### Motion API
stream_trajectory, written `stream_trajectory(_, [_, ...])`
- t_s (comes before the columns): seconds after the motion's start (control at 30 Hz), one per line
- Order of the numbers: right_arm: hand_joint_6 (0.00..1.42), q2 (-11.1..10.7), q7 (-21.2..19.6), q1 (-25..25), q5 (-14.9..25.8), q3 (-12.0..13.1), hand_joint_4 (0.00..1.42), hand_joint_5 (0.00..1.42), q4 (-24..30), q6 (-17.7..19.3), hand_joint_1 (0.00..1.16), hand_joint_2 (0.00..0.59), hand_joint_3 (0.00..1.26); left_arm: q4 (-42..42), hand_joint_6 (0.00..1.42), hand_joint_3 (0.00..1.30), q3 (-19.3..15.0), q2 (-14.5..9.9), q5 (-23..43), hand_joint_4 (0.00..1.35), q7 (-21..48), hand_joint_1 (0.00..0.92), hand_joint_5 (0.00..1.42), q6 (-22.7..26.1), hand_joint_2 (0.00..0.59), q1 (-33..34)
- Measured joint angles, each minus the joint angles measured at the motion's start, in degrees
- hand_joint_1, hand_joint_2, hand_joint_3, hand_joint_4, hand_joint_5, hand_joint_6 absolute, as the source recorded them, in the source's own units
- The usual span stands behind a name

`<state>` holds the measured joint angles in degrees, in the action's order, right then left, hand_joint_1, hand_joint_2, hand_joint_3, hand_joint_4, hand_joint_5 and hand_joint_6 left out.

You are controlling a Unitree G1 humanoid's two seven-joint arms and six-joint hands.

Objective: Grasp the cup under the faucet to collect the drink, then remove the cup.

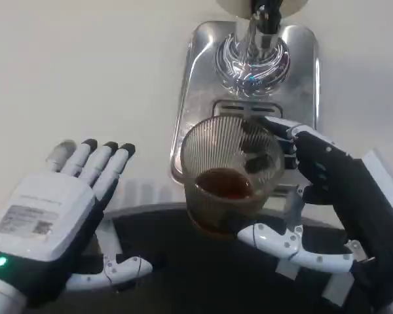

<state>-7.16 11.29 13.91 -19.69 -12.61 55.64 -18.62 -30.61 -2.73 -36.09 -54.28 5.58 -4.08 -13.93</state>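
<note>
- now, at the lower right of the frame, the right hand grips the cup: its dark fingers wrap round the far right side of the cup, and its white thumb lies under and against the near side.
- the cup is a clear ribbed glass at the middle of the frame, upright, with brown drink filling its lower part.
- it is held in the air at the near edge of the shiny metal drip tray, just below the slotted grate in the frame; its base does not touch the tray.
- above it, at the top centre, the chrome faucet stands on the tray, with the cup a little nearer the camera than the spout.
- at the lower left of the frame the left hand holds nothing; its fingers are stretched out and apart, back upward, well apart from the cup.
- the white table fills the upper left, and a dark curved surface runs along the bottom beneath both hands.
</note>
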Motion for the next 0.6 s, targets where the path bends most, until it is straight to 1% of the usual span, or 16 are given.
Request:
stream_trajectory(0.1, [1.16, -0.04, 0.33, 0.36, 0.61, 0.24, 0.8, 0.9, 1.32, -0.8, 1.16, 0.404, 0.75, -0.48, 0.0, 0.0, 0.0, 0.52, 0.05, 0.0, 0.6, 0.0, 0.0, -0.12, 0.091, -0.83])
stream_trajectory(0.2, [1.16, -0.29, 0.86, 1.09, 1.34, 1.0, 0.8, 0.89, 2.11, -2.03, 1.16, 0.404, 0.75, -1.07, 0.0, 0.0, 0.0, 0.93, 0.05, 0.0, 1.11, 0.0, 0.0, -0.6, 0.09, -1.43])
stream_trajectory(0.33, [1.16, -0.45, 1.63, 1.63, 2.46, 2.27, 0.8, 0.9, 2.68, -2.12, 1.16, 0.403, 0.76, -1.84, 0.0, 0.0, 0.0, 1.24, 0.05, 0.0, 1.35, 0.0, 0.0, -1.21, 0.092, -1.77])
stream_trajectory(0.43, [1.16, -0.72, 1.99, 2.16, 2.93, 3.1, 0.8, 0.9, 2.84, -2.1, 1.16, 0.403, 0.76, -2.25, 0.0, 0.0, 0.0, 2.08, 0.19, 0.0, 1.55, 0.0, 0.0, -1.24, 0.093, -1.93])
stream_trajectory(0.6, [1.16, -0.86, 2.06, 2.19, 3.01, 3.05, 0.8, 0.9, 2.84, -2.08, 1.16, 0.402, 0.76, -2.65, 0.0, 0.0, 0.0, 2.67, 0.48, 0.0, 1.83, 0.0, 0.0, -2.08, 0.095, -1.77])
